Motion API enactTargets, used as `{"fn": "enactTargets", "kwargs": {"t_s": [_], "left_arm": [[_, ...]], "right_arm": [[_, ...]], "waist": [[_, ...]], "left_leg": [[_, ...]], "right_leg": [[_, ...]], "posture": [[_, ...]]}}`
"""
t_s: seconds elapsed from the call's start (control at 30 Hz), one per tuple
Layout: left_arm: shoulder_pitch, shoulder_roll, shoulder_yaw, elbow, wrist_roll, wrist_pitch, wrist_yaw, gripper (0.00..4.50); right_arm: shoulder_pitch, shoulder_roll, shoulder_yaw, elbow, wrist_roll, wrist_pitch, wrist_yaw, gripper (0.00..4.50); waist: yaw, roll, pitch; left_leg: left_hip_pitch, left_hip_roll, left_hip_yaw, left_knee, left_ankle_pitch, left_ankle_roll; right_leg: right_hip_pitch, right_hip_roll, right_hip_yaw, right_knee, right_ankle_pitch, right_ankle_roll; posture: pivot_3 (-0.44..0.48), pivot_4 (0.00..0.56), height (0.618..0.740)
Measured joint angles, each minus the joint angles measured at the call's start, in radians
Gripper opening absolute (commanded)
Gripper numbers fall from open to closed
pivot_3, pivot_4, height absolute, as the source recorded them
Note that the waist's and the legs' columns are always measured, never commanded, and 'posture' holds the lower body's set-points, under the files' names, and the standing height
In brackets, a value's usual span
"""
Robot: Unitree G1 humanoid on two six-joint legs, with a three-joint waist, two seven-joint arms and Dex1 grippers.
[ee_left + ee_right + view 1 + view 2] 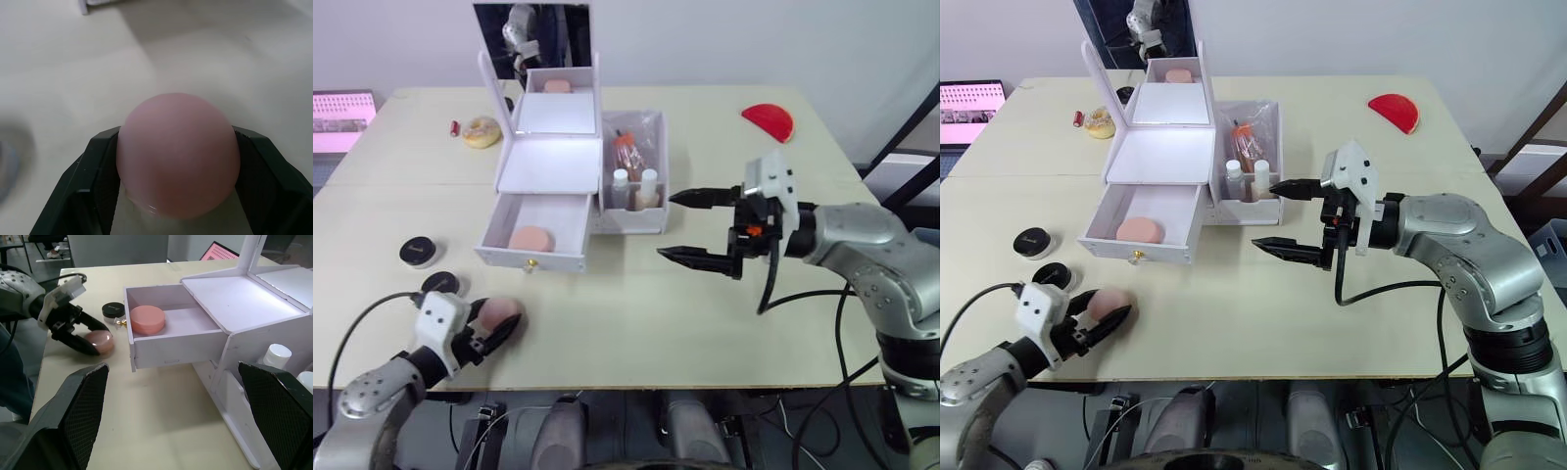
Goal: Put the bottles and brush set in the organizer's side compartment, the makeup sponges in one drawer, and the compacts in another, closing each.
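Down at seven o'clock on the worktop (636, 323), the left gripper (494, 331) lies low near the front edge, forearm angled in from the corner, its two black fingers closed around a pink makeup sponge (499, 315). The left wrist view shows the sponge seated squarely between both fingers (98, 166), resting just on the surface.

Over at three o'clock, the right arm reaches in from the side, elbow bent, forearm nearly level, and the right gripper (697, 228) hangs above the worktop with its fingers spread wide and holding nothing, the tips pointing toward the organizer (548, 166).

The organizer stands at twelve o'clock, mirror lid up. Its lower drawer (534, 233) is pulled out toward the front edge with a pink round piece (531, 238) lying inside. The side compartment (631, 171) on the right of it holds two white-capped bottles (634, 186) at the front and the packaged brush set (628, 147) behind.

Two black compacts (418, 252) sit at nine o'clock, one just beside the left gripper's cable, both close to the drawer. A yellow ring-shaped item (481, 131) sits at eleven o'clock and a red half-disc (769, 120) at one o'clock near the far edge.

To the right of the open drawer front and the left gripper lies a broad bare stretch of worktop.
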Motion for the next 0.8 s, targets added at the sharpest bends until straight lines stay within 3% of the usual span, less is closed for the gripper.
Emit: {"fn": "enactTargets", "kwargs": {"t_s": [0.27, 0.4, 0.57, 0.8], "left_arm": [[-0.080, 0.247, 0.292, -0.023, -0.226, 0.173, -0.089, 2.67], [-0.234, 0.354, 0.306, 0.058, -0.276, 0.223, -0.125, 2.67], [-0.456, 0.444, 0.212, 0.148, -0.320, 0.253, -0.189, 2.67], [-0.837, 0.432, -0.177, 0.328, -0.262, 0.228, -0.407, 2.67]], "right_arm": [[0.008, 0.000, -0.002, -0.012, 0.003, 0.006, -0.011, 4.50], [0.012, -0.003, -0.013, -0.018, 0.023, 0.020, -0.012, 4.50], [-0.001, -0.007, -0.047, -0.027, 0.057, 0.036, -0.019, 4.50], [-0.002, -0.013, -0.065, -0.028, 0.056, 0.036, -0.033, 4.50]], "waist": [[0.002, 0.000, 0.000], [0.001, 0.001, 0.000], [-0.002, 0.001, 0.001], [-0.002, 0.001, 0.001]], "left_leg": [[0.000, 0.000, -0.001, 0.000, 0.000, 0.000], [-0.001, 0.000, 0.000, -0.001, 0.000, 0.000], [-0.001, 0.000, 0.000, -0.003, 0.000, 0.000], [-0.001, 0.000, 0.000, -0.002, 0.000, -0.001]], "right_leg": [[0.000, 0.000, 0.000, 0.000, 0.000, 0.000], [0.000, 0.000, 0.000, -0.001, 0.000, 0.000], [0.000, 0.000, 0.000, -0.002, 0.000, 0.000], [0.000, 0.000, 0.000, -0.002, 0.000, 0.001]], "posture": [[0.000, 0.150, 0.739], [0.000, 0.150, 0.739], [0.000, 0.150, 0.739], [0.000, 0.150, 0.739]]}}
